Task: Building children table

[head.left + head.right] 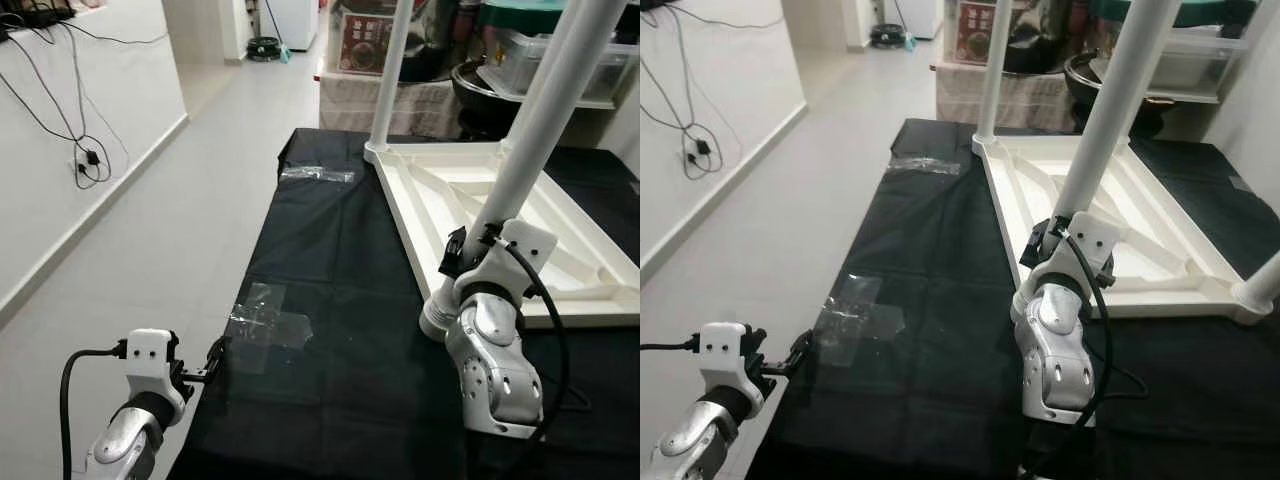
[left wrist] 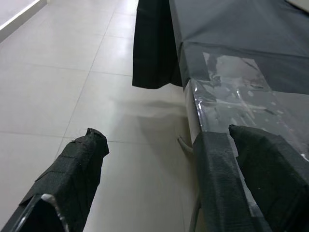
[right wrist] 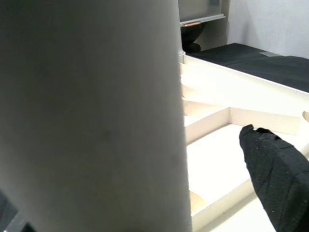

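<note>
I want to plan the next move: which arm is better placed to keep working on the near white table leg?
The right. Its gripper is already at the white leg near its base on the upturned tabletop. The left gripper sits at the black cloth's near left edge, far from the leg.

1. The right arm reaches forward over the desk, its wrist raised and its end effector (image 1: 462, 252) open around the white table leg (image 1: 540, 125) near that leg's base.
2. The left arm is held low at the desk's left edge, its end effector (image 1: 214, 362) level with the edge, fingers (image 2: 77, 179) spread apart, one on either side of it.
</note>
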Motion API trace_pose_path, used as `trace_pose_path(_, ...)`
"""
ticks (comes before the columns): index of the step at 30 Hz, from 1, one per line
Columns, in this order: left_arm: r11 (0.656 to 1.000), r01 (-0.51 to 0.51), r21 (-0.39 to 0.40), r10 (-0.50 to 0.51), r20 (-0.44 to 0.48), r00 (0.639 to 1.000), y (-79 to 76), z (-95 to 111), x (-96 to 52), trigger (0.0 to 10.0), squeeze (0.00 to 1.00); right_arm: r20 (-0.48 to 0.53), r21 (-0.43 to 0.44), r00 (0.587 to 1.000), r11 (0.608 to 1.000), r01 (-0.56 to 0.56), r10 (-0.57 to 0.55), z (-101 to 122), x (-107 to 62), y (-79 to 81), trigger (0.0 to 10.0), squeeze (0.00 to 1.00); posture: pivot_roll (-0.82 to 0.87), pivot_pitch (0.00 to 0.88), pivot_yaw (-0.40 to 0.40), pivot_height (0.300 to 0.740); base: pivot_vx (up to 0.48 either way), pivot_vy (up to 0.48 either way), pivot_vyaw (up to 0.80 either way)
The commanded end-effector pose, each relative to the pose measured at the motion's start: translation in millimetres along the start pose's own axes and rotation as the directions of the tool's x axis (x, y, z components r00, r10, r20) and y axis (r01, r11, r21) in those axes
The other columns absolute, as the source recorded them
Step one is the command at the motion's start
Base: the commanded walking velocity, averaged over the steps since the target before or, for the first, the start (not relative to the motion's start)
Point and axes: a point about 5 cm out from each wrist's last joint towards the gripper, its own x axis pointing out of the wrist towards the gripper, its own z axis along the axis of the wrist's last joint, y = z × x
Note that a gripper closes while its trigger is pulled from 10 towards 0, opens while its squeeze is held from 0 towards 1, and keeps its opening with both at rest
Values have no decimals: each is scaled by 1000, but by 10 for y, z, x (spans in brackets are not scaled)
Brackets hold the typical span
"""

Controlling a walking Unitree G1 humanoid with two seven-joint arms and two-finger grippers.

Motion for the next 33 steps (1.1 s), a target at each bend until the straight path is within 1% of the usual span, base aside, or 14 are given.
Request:
trace_pose_path(1,1000,1,15,0,-17,1000,20,-34,-11,10000,0,10,14,999,999,52,-53,43,36,-112,10000,1000,74,0,-39,740,0,0,0)
trace_pose_path(10,1000,7,16,-6,-20,1000,23,-37,-11,10000,0,48,32,999,999,-22,20,172,63,-158,10000,1000,70,0,-31,740,0,0,0)
trace_pose_path(16,1000,21,22,-20,-26,999,18,-43,-7,10000,0,81,33,983,986,-165,162,224,108,-277,10000,1000,60,0,-23,740,0,0,0)
trace_pose_path(18,999,24,21,-24,-26,999,14,-42,-3,10000,0,72,51,967,967,-249,245,217,109,-255,10000,1000,58,0,-19,740,0,0,0)
trace_pose_path(21,999,32,23,-31,-29,999,8,-45,3,10000,0,89,34,899,901,-433,429,245,116,-224,10000,1000,58,0,-17,740,0,0,0)
trace_pose_path(24,999,33,23,-33,-30,999,8,-45,5,10000,0,85,26,883,885,-465,462,245,120,-213,10000,1000,58,0,-17,740,0,0,0)
trace_pose_path(26,999,36,24,-36,-29,999,5,-42,9,10000,0,64,-10,817,819,-574,573,250,160,-170,10000,1000,59,0,-17,740,0,0,0)
trace_pose_path(27,999,38,25,-37,-29,999,4,-42,11,10000,0,47,-7,770,771,-636,636,255,185,-142,10000,502,61,0,-17,740,0,0,0)
trace_pose_path(28,999,39,26,-38,-29,999,4,-41,13,10000,0,36,-1,735,736,-677,677,258,200,-127,10000,502,61,0,-17,740,0,0,0)
trace_pose_path(29,999,41,27,-40,-29,999,0,-42,15,10000,0,28,-9,688,688,-725,725,284,232,-110,10000,0,68,0,-23,740,0,0,0)
trace_pose_path(30,999,41,27,-40,-29,999,0,-42,15,10000,0,28,-9,688,688,-725,725,284,232,-110,10000,0,68,0,-23,740,0,0,0)
trace_pose_path(31,999,42,27,-42,-29,999,-3,-42,17,10000,0,23,-16,656,656,-754,755,303,254,-101,10000,0,68,0,-23,740,0,0,0)
trace_pose_path(32,999,44,28,-44,-29,999,-7,-41,19,10000,0,0,-46,595,594,-803,804,325,288,-80,10000,0,72,0,-28,740,0,0,0)
trace_pose_path(33,999,44,28,-44,-29,999,-7,-41,19,10000,0,0,-46,595,594,-803,804,325,288,-80,10000,0,72,0,-28,740,0,0,0)
